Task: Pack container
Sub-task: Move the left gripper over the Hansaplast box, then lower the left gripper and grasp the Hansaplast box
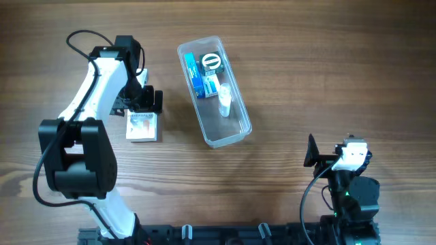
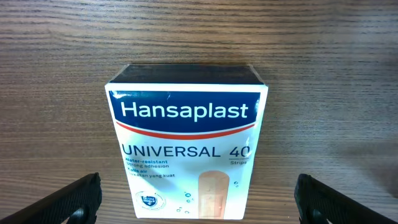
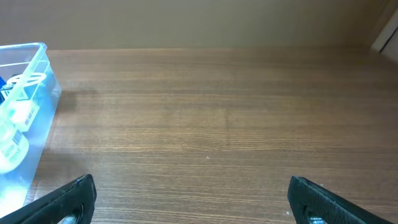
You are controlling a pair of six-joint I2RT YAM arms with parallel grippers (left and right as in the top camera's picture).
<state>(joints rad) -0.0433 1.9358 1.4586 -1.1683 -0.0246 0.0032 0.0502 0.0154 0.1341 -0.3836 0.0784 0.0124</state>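
The container (image 1: 240,131), a long clear plastic tub, lies on the wooden table at centre and holds blue packs, a round item and a small clear bottle (image 1: 225,102). A white and blue Hansaplast plaster box (image 2: 186,149) lies flat on the table left of the tub, seen from above as the box (image 1: 142,126). My left gripper (image 2: 198,199) hovers over this box, open, its fingers (image 2: 74,200) wide on either side without touching it. My right gripper (image 3: 193,202) is open over bare wood at the lower right, with the tub's end (image 3: 25,106) at its left.
The left arm (image 1: 88,95) reaches across the table's left part. The right arm's base (image 1: 347,184) sits near the front edge at the right. A black rail runs along the front edge.
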